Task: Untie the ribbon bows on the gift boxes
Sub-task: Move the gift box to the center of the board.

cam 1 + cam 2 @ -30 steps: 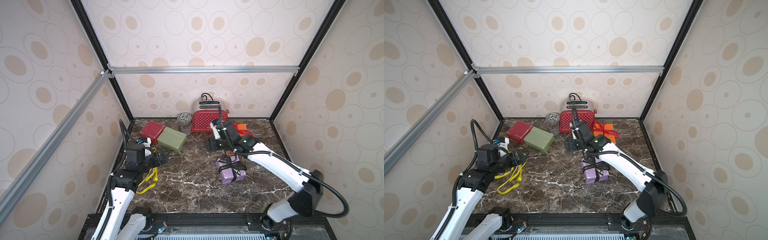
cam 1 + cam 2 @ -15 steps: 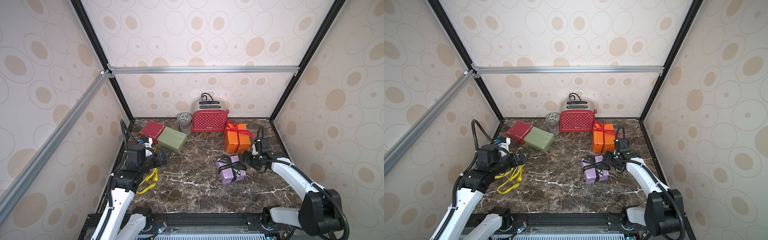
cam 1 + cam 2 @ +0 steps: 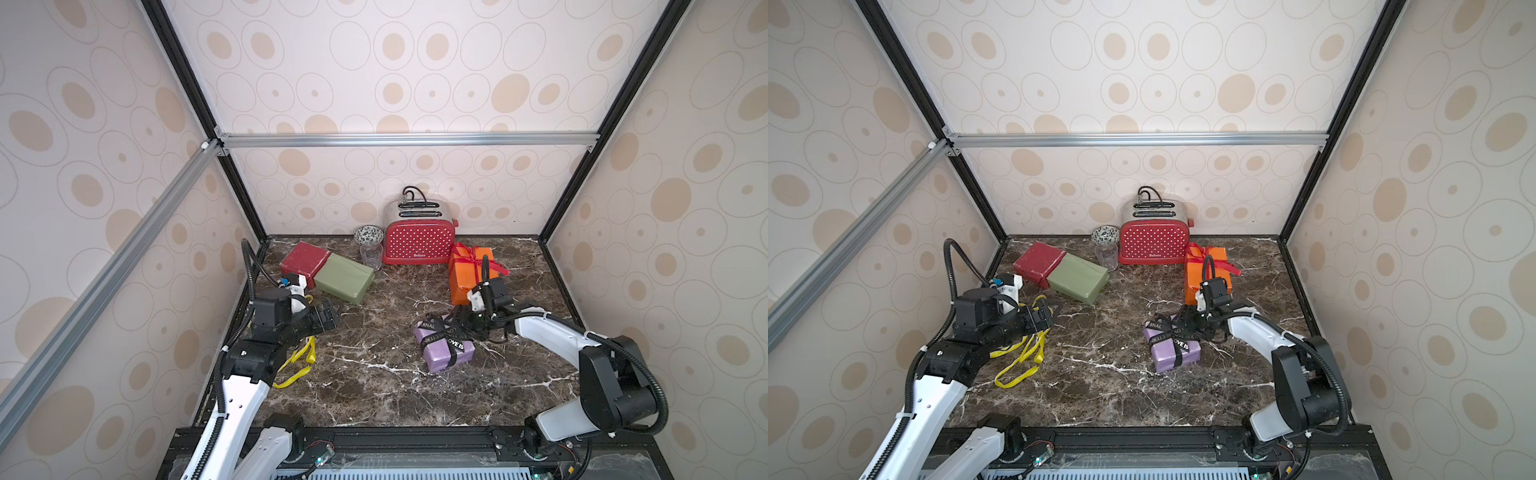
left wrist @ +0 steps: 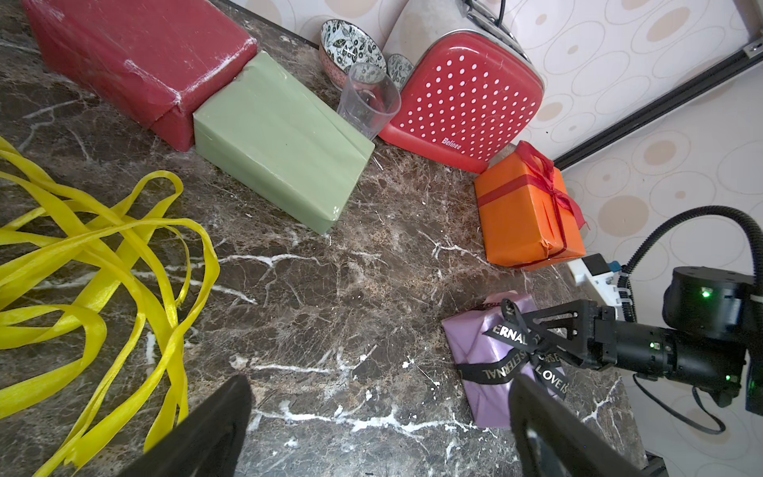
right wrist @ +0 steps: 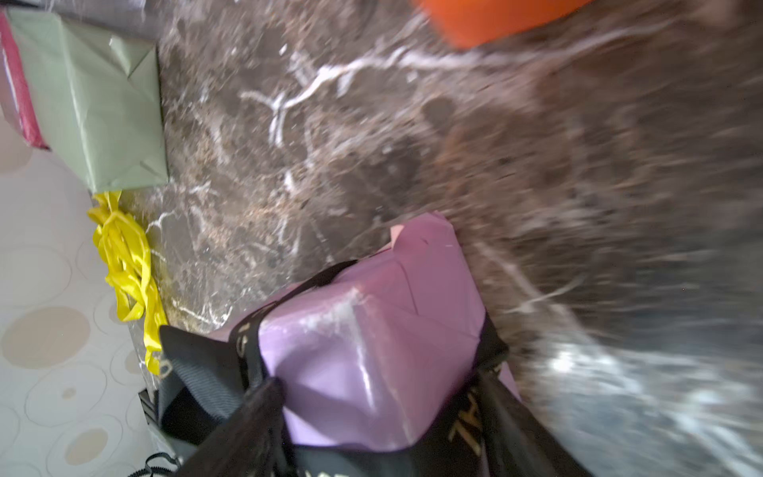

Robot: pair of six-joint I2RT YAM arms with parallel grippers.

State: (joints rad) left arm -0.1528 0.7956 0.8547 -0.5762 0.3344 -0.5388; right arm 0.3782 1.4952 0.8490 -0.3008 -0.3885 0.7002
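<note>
Ribbon bows are tied on two of the four gift boxes. The black ribbon (image 3: 439,329) with white lettering is knotted over the lilac box (image 3: 449,353), which lies right of the middle of the tabletop (image 3: 374,395). The red ribbon (image 3: 468,254) is tied in a bow on the orange box (image 3: 469,278), which stands at the far right, just beside the dotted toaster (image 3: 419,242).

At the far left the dark red box (image 3: 303,259) and the olive green box (image 3: 343,279) lie touching each other, both bare of ribbon. The yellow ribbons (image 3: 297,361) lie in a loose tangle on the tabletop at the near left.

The right claw (image 3: 461,320) reaches in low from the right to the far end of the lilac box. In the left wrist view its fingers (image 4: 553,320) stand apart on either side of the black bow's knot (image 4: 532,347), with a gap between them and no clear pinch. The right wrist view is blurred, yet it shows the same spread fingers with the lilac box beyond them.

The left claw (image 3: 328,318) hangs over the left side of the tabletop, above the yellow tangle, its jaws spread wide and empty.

A clear glass (image 3: 371,255) and a patterned bowl (image 3: 368,235) sit just left of the toaster.
</note>
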